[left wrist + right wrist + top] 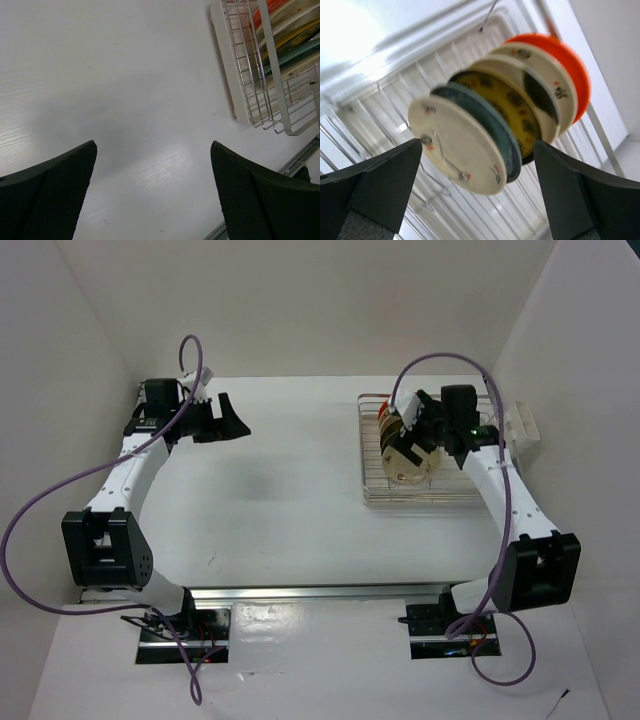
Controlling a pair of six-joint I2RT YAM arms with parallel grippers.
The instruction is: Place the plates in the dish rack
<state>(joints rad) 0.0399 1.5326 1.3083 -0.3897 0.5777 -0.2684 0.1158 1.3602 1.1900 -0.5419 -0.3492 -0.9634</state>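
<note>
Several plates (460, 150) stand on edge in a row in the silver wire dish rack (385, 100). From the front they are cream, blue-teal (492, 122), yellow with dark pattern (512, 107), two more cream, then orange-red (572, 65). My right gripper (477, 145) hangs over them, open, with its fingers on either side of the front plates and apart from them. The top view shows the dish rack (370, 490) at the right with my right gripper (405, 435) above the plates (405, 472). My left gripper (153, 145) is open over bare table at the far left (235, 420).
A small white bracket (522, 425) sits against the right wall beside the rack. A metal rail (320, 592) runs along the table's near edge between the arm bases. The rack's corner (250, 90) with plates (285, 30) shows at the left wrist view's upper right.
</note>
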